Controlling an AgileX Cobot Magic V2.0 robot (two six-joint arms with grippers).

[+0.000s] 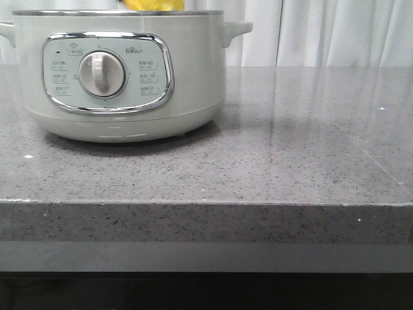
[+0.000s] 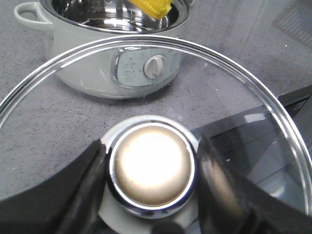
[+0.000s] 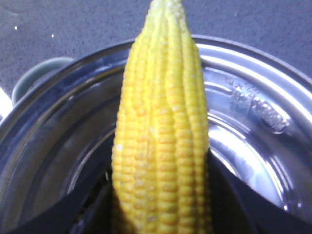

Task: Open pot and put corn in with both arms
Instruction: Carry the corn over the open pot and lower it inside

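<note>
Corn (image 3: 163,131) fills the right wrist view, its kernel rows running lengthwise, clamped between the dark fingers of the right hand (image 3: 161,214) and hanging over the open mouth of the pot (image 3: 243,97). In the front view only a yellow sliver (image 1: 155,5) shows above the pot's steel rim, so the cob is above or just inside the opening, not yet lying on the bottom. The pot (image 1: 122,77) sits on the grey speckled bench (image 1: 290,161), left of centre, its dial panel facing the camera.

The glass lid (image 2: 243,83) is off and held clear on the near side of the pot, the left hand (image 2: 151,180) closed on its round metal knob (image 2: 151,170), one finger on each side.

To finish the step well, I judge the right arm should lower the cob until its tip nears the polished inner floor, tilt it so it lies along the bowl, and only then part the fingers; dropping it from rim height could make it bounce or clip the rim. The lid should stay still and clear of the opening
</note>
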